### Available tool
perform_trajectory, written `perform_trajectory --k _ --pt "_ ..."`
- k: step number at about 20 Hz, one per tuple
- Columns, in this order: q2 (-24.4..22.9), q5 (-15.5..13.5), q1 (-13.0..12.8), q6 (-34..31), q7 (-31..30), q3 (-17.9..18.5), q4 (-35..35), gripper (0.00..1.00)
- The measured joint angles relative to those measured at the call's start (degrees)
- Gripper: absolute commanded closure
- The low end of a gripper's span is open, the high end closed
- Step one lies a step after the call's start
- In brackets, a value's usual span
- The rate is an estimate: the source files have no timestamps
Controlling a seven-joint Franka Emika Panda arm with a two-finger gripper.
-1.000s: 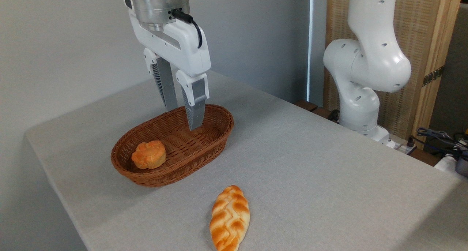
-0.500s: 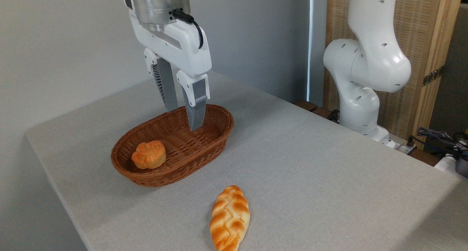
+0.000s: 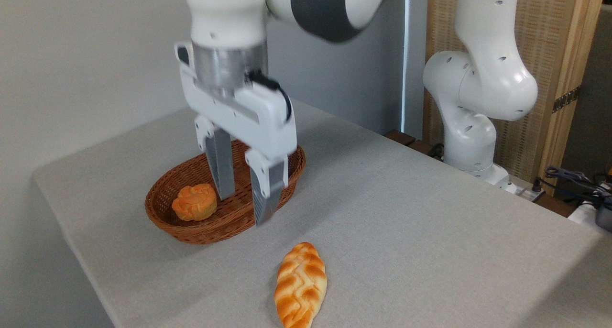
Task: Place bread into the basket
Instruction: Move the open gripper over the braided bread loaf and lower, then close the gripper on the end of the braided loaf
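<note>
The bread, a long braided golden-orange loaf, lies flat on the grey table near the front edge. Behind it to the left stands the oval brown wicker basket, partly hidden by my arm. My gripper hangs open over the basket's near right side, fingers pointing down with nothing between them. It is above and to the upper left of the bread, well apart from it.
A small round orange knotted bun sits in the basket's left end. The arm's white base stands at the table's far right, with cables beside it. The grey table spreads to the right of the bread.
My gripper has dropped lower and come forward toward the camera, from above the basket's far end to its near right side. It stays open. Bread, bun and basket have not moved.
</note>
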Motion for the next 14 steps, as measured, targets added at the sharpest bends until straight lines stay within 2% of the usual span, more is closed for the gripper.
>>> perform_trajectory --k 5,8,11,14 --pt "0.2 0.0 0.0 5.8 0.0 1.6 -8.7 0.00" --pt "0.2 0.1 0.1 6.4 0.1 3.2 -10.1 0.00" --pt "0.2 2.6 0.1 6.4 0.1 4.8 -10.4 0.00" --pt "0.2 2.8 0.1 6.4 -0.9 5.4 -11.9 0.00"
